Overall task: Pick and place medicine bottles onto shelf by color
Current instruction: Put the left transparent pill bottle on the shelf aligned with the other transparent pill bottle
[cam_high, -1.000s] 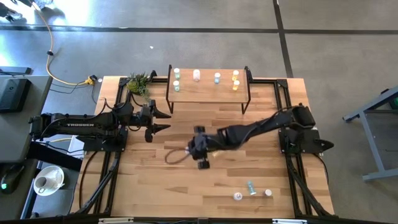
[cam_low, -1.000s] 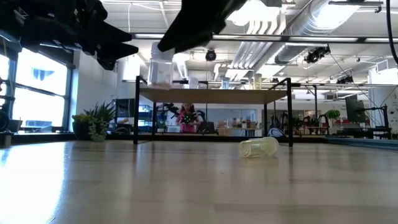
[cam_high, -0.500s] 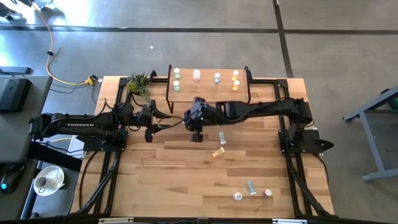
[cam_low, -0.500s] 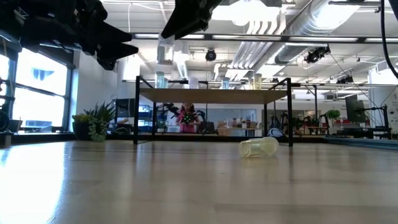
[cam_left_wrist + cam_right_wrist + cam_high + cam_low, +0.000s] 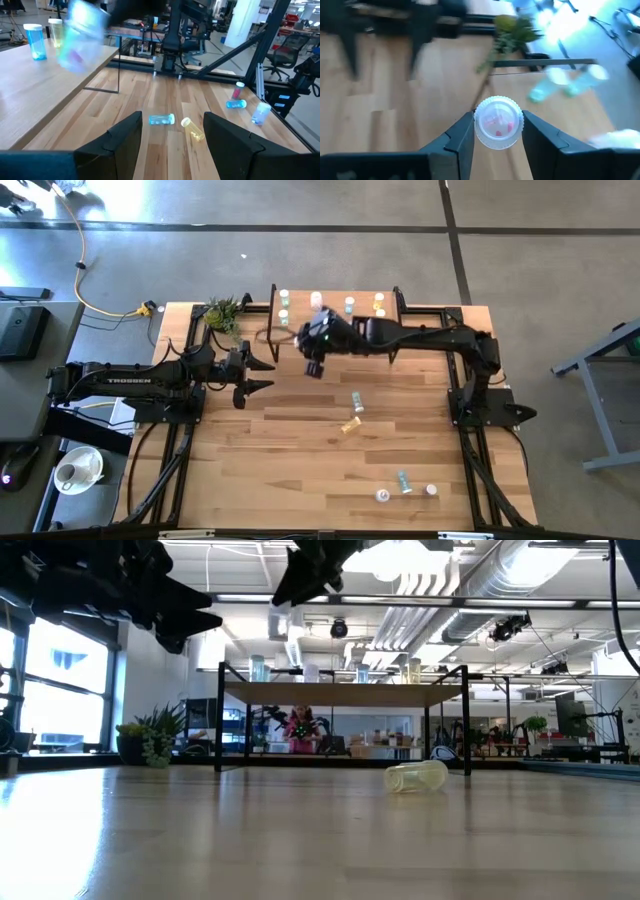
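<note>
The big wooden surface (image 5: 300, 450) holds everything, and the shelf (image 5: 335, 330) stands at its 12 o'clock edge, a light board on thin black legs. The right arm reaches far across from 3 o'clock, and the right tool (image 5: 314, 363) hangs by the near edge of the shelf, toward the shelf's 9 o'clock end. In the right wrist view this tool (image 5: 498, 131) is pinching a small bottle (image 5: 498, 123) with a white cap and pink bits inside, so I think the step in hand is carrying this white-pink bottle to its place. The left arm waits at 9 o'clock with the left tool (image 5: 262, 372) spread wide and holding nothing. On the shelf stand two green bottles (image 5: 284, 308) at the 9 o'clock end, one pale bottle (image 5: 316, 301), a blue one (image 5: 349, 305), and yellow ones (image 5: 379, 308) at the 3 o'clock end. The next move, I think, is to lift the bottle over the board, bring it down upright next to the pale bottle, and then let go gently. The tool must stay clear of the green bottles close by, or it may knock them over. More bottles lie on the surface: a blue one (image 5: 356, 401) and a yellow one (image 5: 349, 425) near the middle, and three more (image 5: 404, 487) toward 5 o'clock, so much sorting is left
</note>
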Robot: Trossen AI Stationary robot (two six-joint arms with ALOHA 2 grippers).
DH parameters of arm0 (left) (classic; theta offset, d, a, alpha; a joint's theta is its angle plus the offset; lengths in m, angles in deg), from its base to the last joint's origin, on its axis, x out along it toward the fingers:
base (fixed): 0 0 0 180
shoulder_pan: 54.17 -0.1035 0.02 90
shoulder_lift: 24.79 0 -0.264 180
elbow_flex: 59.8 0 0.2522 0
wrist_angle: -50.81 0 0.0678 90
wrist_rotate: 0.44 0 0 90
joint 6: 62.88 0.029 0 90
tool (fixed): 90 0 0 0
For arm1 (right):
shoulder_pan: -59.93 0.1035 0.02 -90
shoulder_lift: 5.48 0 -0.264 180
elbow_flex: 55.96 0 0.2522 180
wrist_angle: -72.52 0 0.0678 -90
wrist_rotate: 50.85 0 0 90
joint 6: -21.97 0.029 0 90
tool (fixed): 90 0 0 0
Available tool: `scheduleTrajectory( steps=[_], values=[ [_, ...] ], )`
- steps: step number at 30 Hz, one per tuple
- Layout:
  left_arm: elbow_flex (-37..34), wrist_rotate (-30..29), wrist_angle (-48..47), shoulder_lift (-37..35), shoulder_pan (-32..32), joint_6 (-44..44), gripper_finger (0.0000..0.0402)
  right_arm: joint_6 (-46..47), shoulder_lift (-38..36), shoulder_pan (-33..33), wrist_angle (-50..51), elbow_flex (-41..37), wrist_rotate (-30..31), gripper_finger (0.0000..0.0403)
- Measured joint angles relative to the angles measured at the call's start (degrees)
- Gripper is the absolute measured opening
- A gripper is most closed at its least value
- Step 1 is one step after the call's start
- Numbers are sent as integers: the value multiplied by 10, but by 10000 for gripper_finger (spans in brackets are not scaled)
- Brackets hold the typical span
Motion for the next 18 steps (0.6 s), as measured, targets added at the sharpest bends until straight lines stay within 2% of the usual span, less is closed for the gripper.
scheduleTrajectory(
  steps=[6,10,14,18],
  values=[
    [0,0,-8,0,0,0,200,8,-41,-32,8,-7,-11,128],
    [0,0,-10,0,0,0,200,23,-67,-45,12,-56,-23,128],
    [0,0,-8,0,0,0,200,39,-90,-52,-33,-118,-29,128],
    [0,0,-7,0,0,0,200,47,-96,-59,-79,-143,-32,128]
  ],
)
